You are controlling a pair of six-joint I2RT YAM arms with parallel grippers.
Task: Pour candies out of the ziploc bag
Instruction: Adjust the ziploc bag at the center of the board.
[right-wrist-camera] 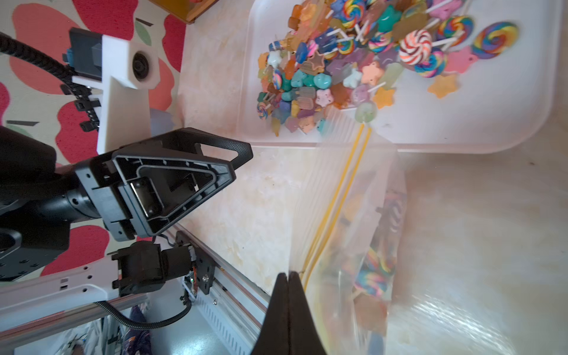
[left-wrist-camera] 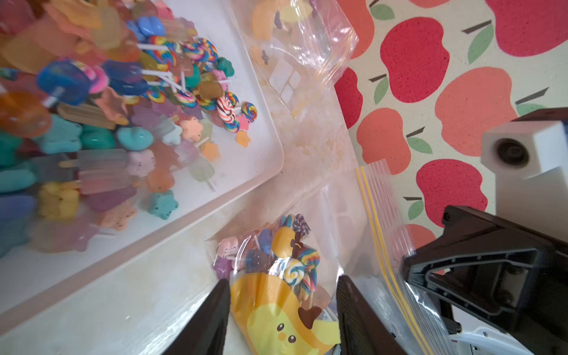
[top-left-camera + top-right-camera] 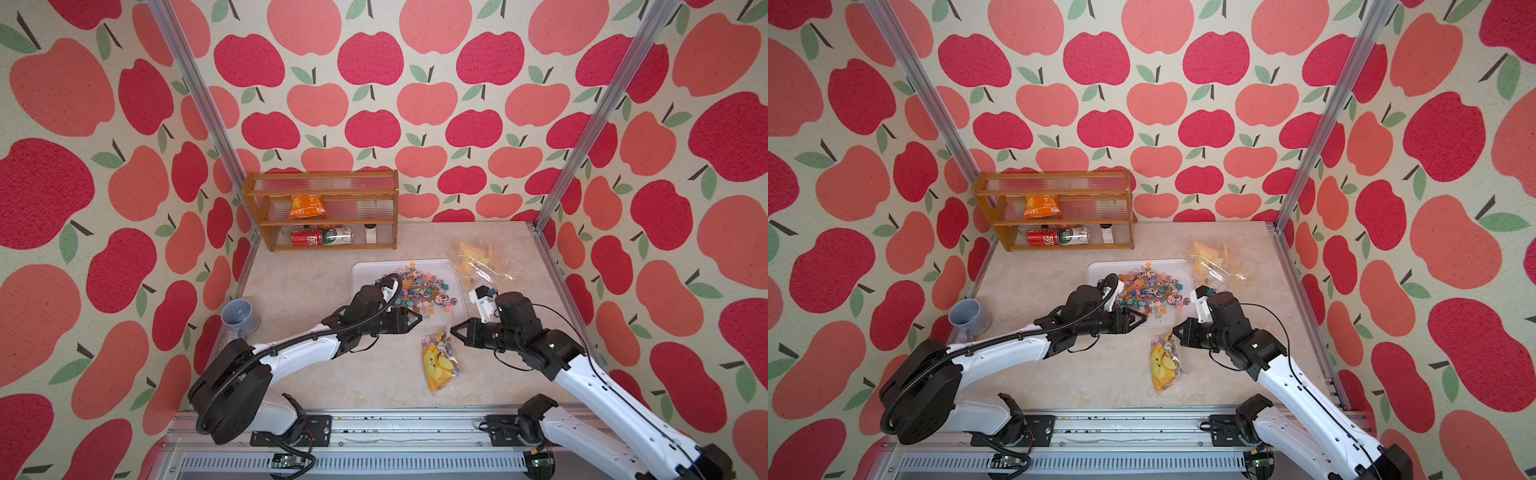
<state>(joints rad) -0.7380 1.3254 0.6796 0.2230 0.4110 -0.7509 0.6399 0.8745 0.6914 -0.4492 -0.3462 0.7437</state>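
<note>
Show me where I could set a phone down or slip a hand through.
Bare tabletop lies between the shelf, the grey cup and the tray, and along the front rail beside the half-full bag. Crowded: the tray's near edge, where the left gripper and right gripper sit by that bag.

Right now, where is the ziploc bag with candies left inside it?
In a top view the ziploc bag hangs over the table just nearer the robot than the white tray, its zip edge pinched by the right gripper.
</note>
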